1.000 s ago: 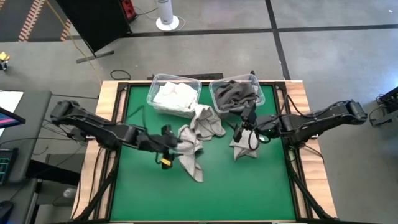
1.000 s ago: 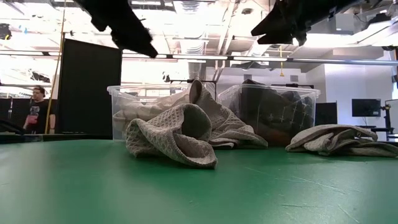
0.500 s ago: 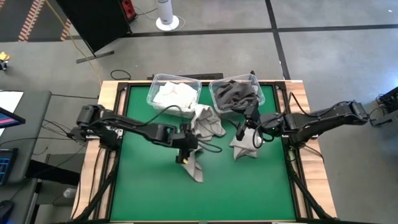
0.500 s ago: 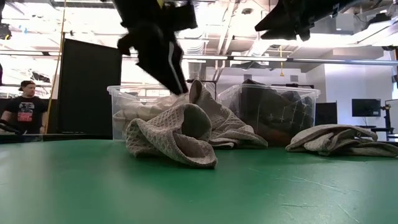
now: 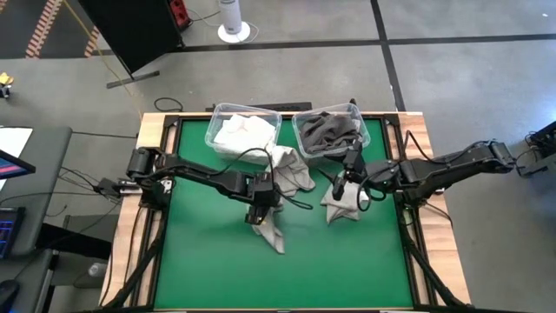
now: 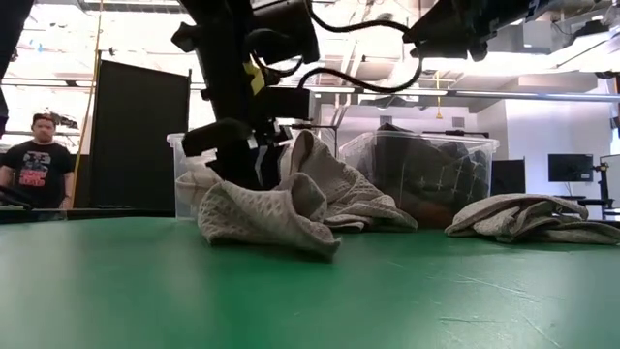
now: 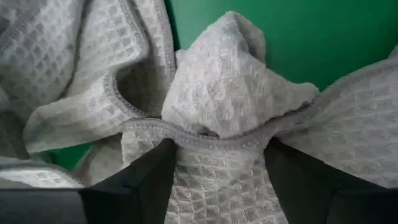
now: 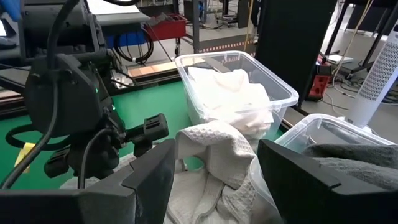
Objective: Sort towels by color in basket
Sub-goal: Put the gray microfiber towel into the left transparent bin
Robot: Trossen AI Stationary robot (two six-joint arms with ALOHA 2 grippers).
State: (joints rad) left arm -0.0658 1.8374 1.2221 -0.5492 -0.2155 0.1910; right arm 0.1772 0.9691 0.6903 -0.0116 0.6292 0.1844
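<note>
Where the green surface [image 5: 200,261] is seen from above, the left end effector [image 5: 259,207] is lowered onto a light grey waffle towel [image 5: 271,228] near the middle, while the right end effector [image 5: 346,184] is held above a second crumpled grey towel [image 5: 344,207], in front of the bin of white towels [image 5: 242,135] and the bin of dark grey towels [image 5: 327,130]. In the low view, the left end effector [image 6: 242,160] is pressed into the top of the waffle towel [image 6: 266,215], and a person [image 6: 37,165] is seen in the room behind. In the left wrist view, the fingers [image 7: 146,183] are spread wide on both sides of a raised fold of this towel [image 7: 217,106] but not closed on it, and in the right wrist view the fingers [image 8: 152,177] are also held well apart with nothing between them.
</note>
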